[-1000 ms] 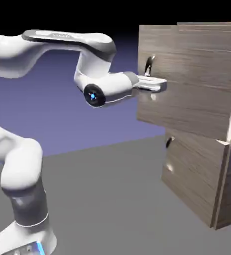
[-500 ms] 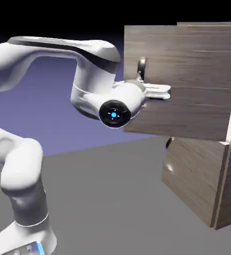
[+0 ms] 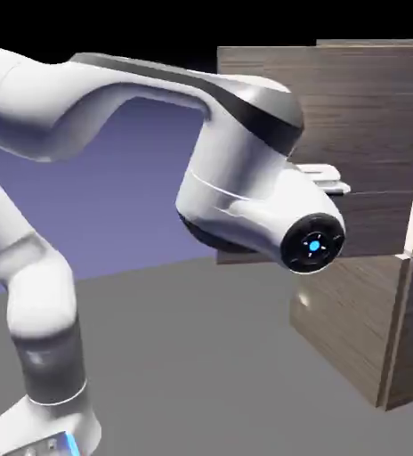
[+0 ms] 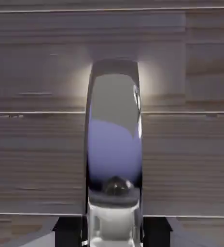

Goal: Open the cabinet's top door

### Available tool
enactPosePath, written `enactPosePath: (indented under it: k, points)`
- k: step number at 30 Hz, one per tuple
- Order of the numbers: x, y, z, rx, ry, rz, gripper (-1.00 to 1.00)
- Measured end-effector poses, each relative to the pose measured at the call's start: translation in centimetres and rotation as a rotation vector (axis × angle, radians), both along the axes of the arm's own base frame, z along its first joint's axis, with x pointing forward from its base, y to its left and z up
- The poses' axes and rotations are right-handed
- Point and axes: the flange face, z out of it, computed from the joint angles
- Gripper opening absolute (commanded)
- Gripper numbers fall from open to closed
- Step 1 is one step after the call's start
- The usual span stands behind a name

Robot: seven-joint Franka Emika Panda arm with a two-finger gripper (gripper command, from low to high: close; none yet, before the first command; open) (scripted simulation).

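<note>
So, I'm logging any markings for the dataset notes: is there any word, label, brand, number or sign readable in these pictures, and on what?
None readable.
The cabinet and its top door: wood grain only.
The handle: plain reflective metal.
The arm: faint lettering on its upper link, too blurred to read; blue lights on its round cap and base.

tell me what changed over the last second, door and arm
The top door has swung further out, its free edge moving toward the exterior view's left. The arm's wrist has dropped and rolled toward the camera, now hiding the handle there. The hand stays shut on the handle. The cabinet and its lower panel have not moved.
</note>
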Motion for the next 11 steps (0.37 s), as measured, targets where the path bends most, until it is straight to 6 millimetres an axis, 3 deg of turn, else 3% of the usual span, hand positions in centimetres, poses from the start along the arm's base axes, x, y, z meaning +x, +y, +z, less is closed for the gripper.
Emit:
enactPosePath:
  k: [11]
  points:
    - [1.8,-5.3,0.0,-0.001,0.000,0.179,-1.00]
